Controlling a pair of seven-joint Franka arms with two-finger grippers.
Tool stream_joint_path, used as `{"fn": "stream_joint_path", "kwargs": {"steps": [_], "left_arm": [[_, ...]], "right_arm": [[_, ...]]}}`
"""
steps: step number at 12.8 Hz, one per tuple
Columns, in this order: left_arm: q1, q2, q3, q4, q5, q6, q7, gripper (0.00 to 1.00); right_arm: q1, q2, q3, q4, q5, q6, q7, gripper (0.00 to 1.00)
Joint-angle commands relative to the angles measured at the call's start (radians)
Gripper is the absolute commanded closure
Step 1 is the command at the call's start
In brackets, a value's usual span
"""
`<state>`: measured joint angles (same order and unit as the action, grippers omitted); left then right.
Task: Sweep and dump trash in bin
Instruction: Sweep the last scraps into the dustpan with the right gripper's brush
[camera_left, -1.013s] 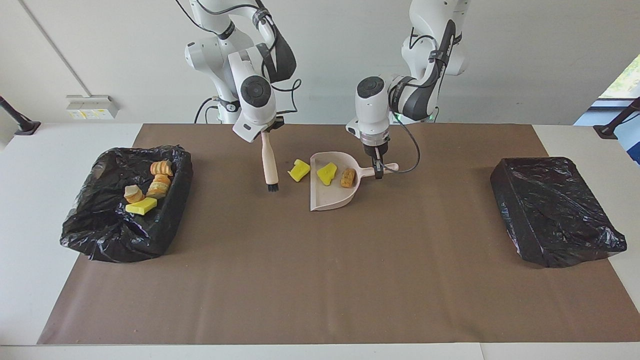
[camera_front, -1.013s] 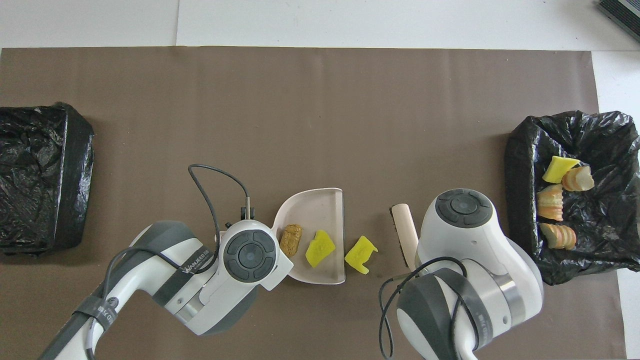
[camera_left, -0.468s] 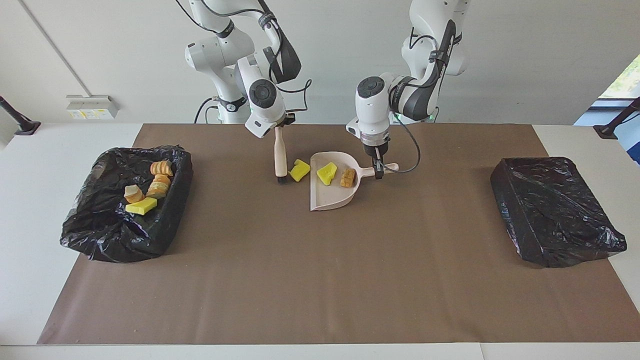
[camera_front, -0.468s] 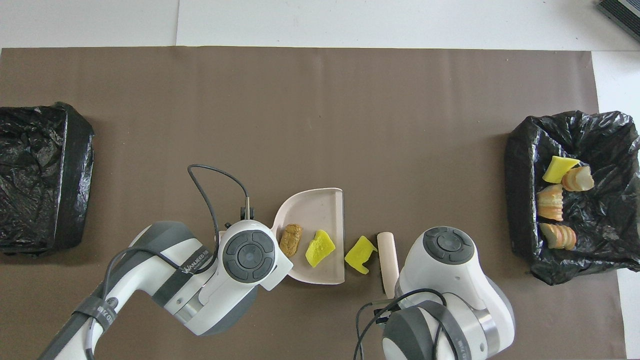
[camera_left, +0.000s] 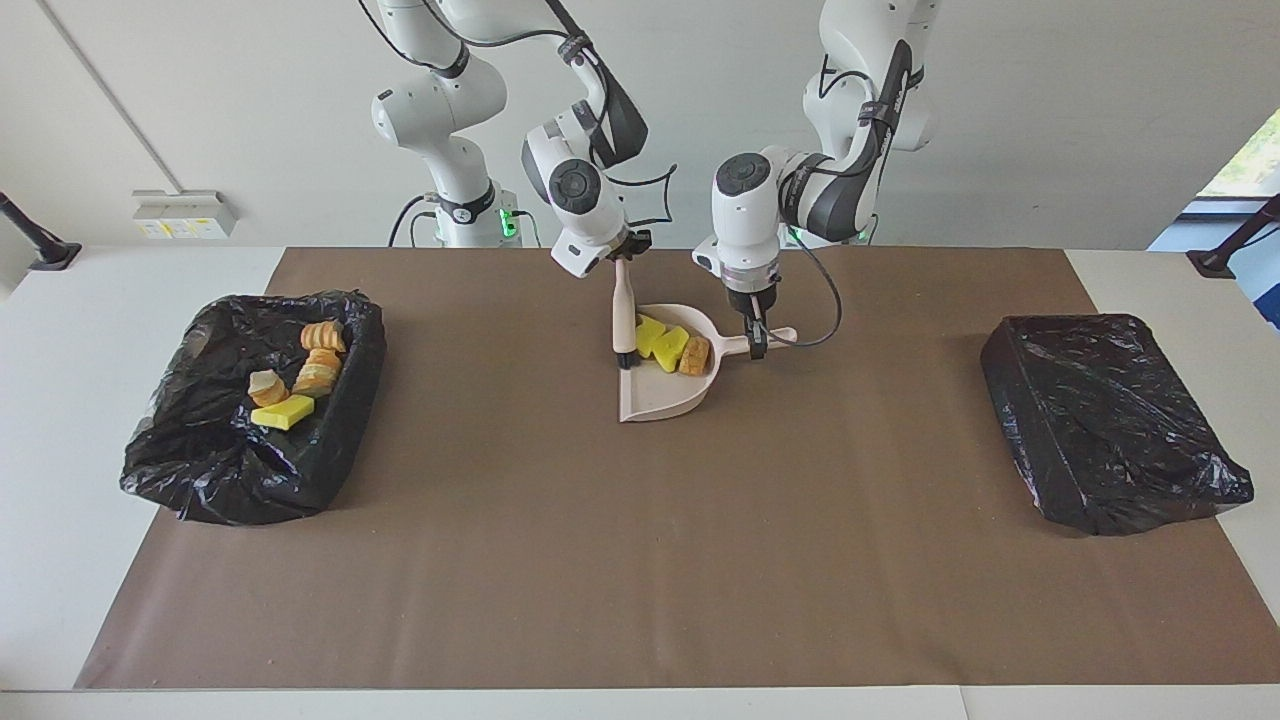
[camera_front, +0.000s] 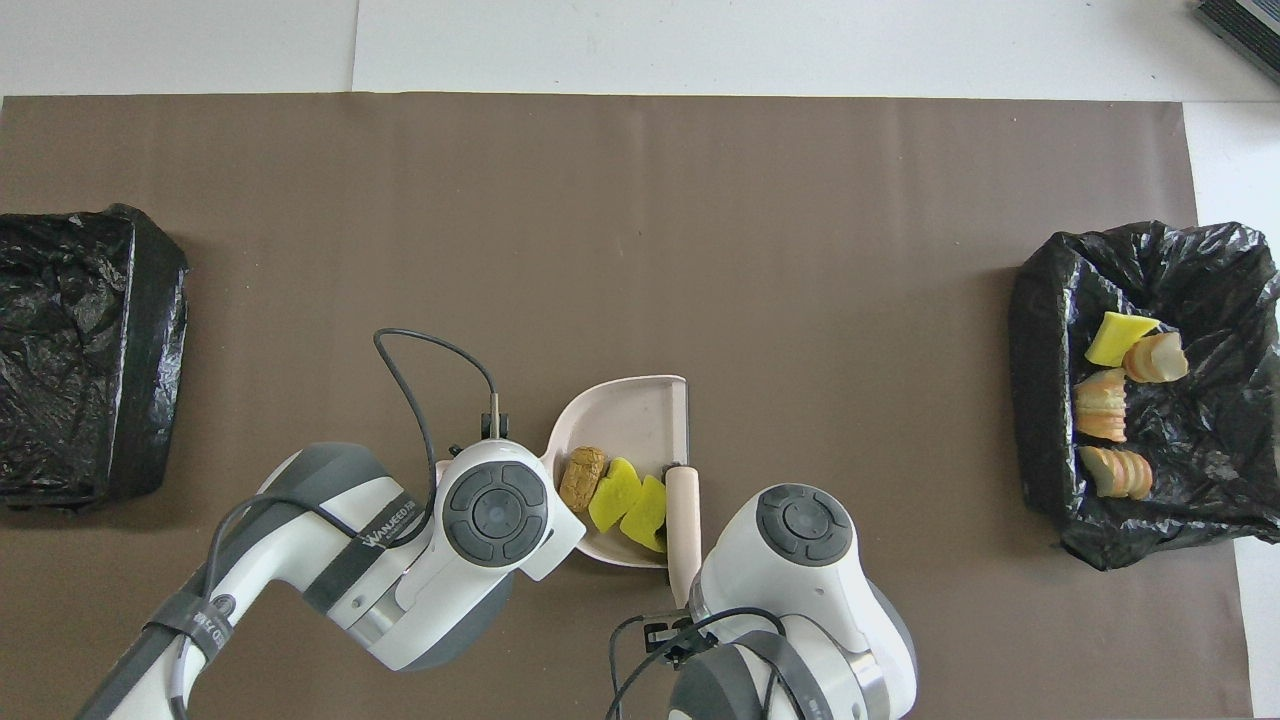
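The right gripper, its jaws clamped on the brush, has carried the bristles across the table to the open edge of the pink dustpan. The yellow sponge bit that lay loose on the brown mat a second ago now sits inside the pan, touching the second yellow bit and near the brown lump. This load looks gathered, so dumping probably comes next. The left gripper stays shut on the pan's handle. The pan's handle points toward the left arm's end, its mouth toward the filled bin. The brush slants at a low angle, bristles down.
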<state>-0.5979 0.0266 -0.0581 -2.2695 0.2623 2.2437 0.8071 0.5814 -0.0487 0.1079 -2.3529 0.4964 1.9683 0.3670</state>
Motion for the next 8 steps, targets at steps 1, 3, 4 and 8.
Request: {"fn": "stream_joint_path", "kwargs": {"steps": [1,3,4,8], "left_arm": [[0.015,-0.017,0.006,-0.036,0.023,0.048,-0.008,1.00],[0.018,-0.014,0.006,-0.035,0.021,0.057,-0.008,1.00],[0.018,-0.014,0.006,-0.035,0.021,0.063,-0.006,1.00],[0.032,-0.011,0.006,-0.035,0.021,0.063,-0.003,1.00]], "right_arm": [[0.000,0.013,0.000,0.035,0.008,-0.023,0.004,1.00],[-0.001,-0.002,-0.004,0.058,-0.046,-0.093,0.006,1.00],[-0.003,-0.003,-0.002,0.078,-0.105,-0.138,0.007,1.00],[-0.005,-0.023,-0.002,0.058,-0.198,-0.184,-0.029,1.00]]}}
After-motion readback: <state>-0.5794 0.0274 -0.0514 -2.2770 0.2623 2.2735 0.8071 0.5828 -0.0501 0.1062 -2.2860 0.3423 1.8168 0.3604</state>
